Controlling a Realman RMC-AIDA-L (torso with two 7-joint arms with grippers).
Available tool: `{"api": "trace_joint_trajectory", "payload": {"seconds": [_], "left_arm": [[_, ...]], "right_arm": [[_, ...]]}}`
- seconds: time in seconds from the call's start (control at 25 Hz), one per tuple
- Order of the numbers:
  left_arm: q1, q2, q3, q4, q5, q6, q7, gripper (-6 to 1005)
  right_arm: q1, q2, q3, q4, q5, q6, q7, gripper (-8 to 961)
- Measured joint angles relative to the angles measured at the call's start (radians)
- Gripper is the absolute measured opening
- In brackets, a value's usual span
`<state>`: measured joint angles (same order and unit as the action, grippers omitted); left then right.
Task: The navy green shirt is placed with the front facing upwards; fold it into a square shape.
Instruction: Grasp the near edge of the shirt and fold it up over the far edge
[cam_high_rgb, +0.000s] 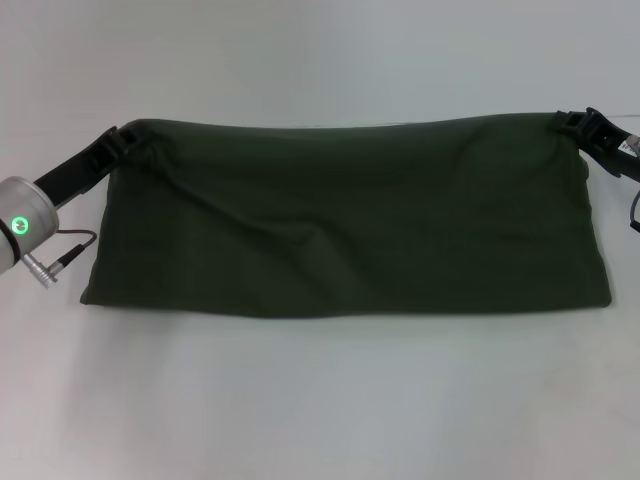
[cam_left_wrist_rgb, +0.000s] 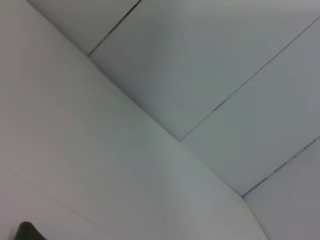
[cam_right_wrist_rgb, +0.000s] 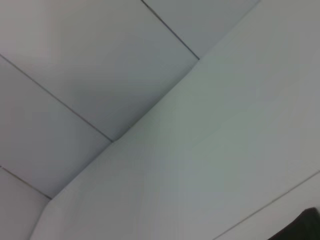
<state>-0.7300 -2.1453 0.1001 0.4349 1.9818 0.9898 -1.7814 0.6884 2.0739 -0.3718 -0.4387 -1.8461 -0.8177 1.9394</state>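
Note:
The navy green shirt (cam_high_rgb: 345, 215) hangs and drapes as a wide dark olive band across the middle of the white table, its plain side toward me; the print and collar are hidden. My left gripper (cam_high_rgb: 128, 136) is shut on the shirt's upper left corner and holds it raised. My right gripper (cam_high_rgb: 568, 124) is shut on the upper right corner at the same height. The cloth is stretched between them, and its lower edge rests on the table. The two wrist views show only table edge and floor, with a dark sliver in a corner of each.
The white table (cam_high_rgb: 320, 400) runs bare in front of and behind the shirt. A cable (cam_high_rgb: 62, 248) hangs from the left arm's wrist (cam_high_rgb: 22, 222) near the shirt's lower left corner. Tiled floor (cam_left_wrist_rgb: 225, 60) lies beyond the table's far edge.

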Motion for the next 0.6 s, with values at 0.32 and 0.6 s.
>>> {"api": "trace_joint_trajectory", "payload": {"seconds": [0.32,0.6], "left_arm": [[-0.026,-0.015,0.002,-0.02,-0.036,-0.091,0.064,115],[-0.033,-0.016,0.004,-0.074,-0.136,-0.148,0.184,120]], "right_arm": [[0.02,0.011,-0.001,0.041,0.074,0.077,-0.107,72],[0.033,0.012,-0.001,0.094,0.155,0.124,-0.223,71]]}}
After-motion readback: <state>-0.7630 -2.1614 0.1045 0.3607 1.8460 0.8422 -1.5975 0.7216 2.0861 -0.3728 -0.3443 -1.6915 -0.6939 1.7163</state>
